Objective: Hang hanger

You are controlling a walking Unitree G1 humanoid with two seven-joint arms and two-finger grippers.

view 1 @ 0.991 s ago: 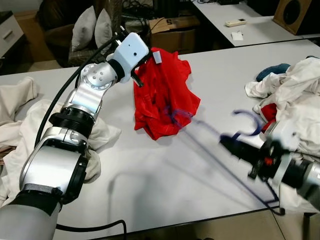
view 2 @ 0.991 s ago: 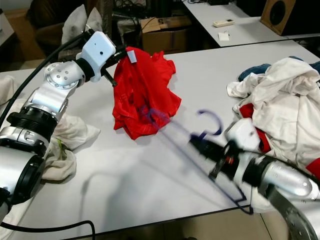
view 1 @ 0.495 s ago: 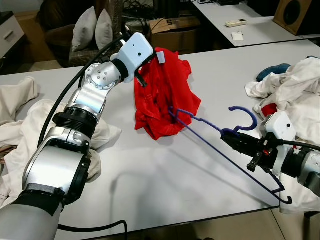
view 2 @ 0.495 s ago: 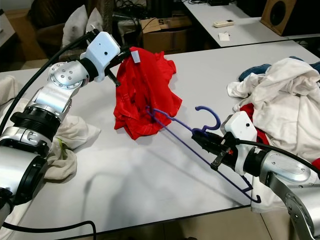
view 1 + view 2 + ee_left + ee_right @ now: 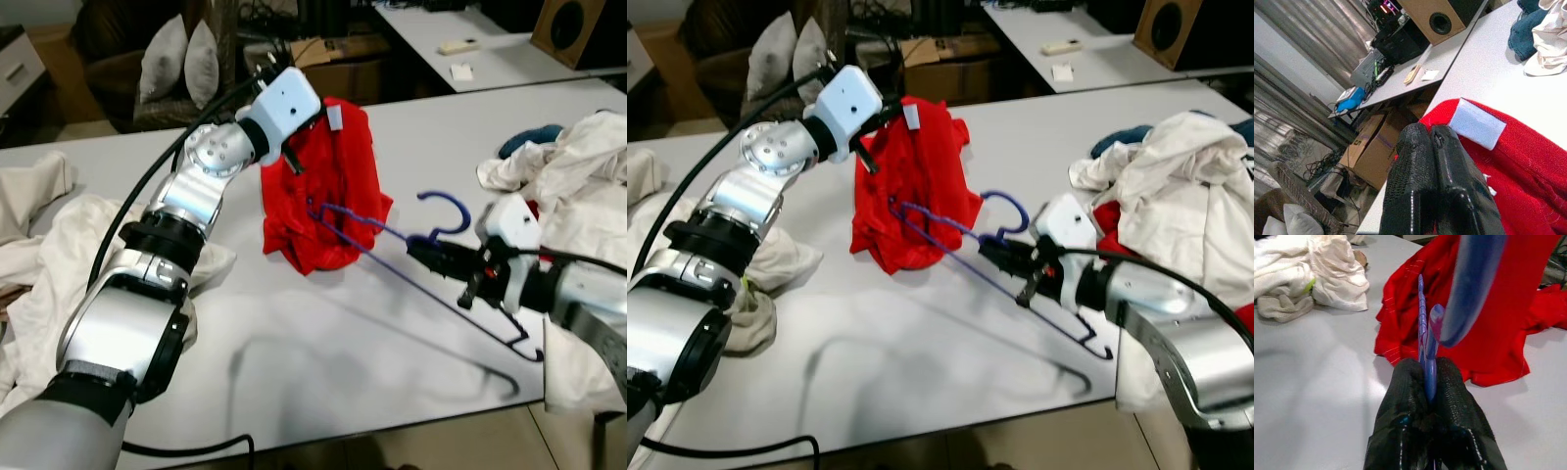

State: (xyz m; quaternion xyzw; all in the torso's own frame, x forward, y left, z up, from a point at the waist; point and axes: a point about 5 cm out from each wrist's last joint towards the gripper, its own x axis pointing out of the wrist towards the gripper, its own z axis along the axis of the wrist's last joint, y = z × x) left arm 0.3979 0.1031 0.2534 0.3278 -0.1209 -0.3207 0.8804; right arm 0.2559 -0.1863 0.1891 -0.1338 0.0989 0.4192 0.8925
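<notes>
L pincer (image 5: 294, 149) is clamped on the neck of the red shirt (image 5: 328, 191), holding it up off the white counter (image 5: 323, 333). R pincer (image 5: 419, 251) is closed on the blue hanger (image 5: 392, 235) just below its hook; far hanger end is at the shirt's folds, not yet in.

Risks, as I judge them:
- hanger tip snags bunched fabric vs. entering the neck opening, since the shirt hangs crumpled
- thin wire twists in the R grip w/ long lever
- L grip is only on the collar edge; a push could pull it free
</notes>
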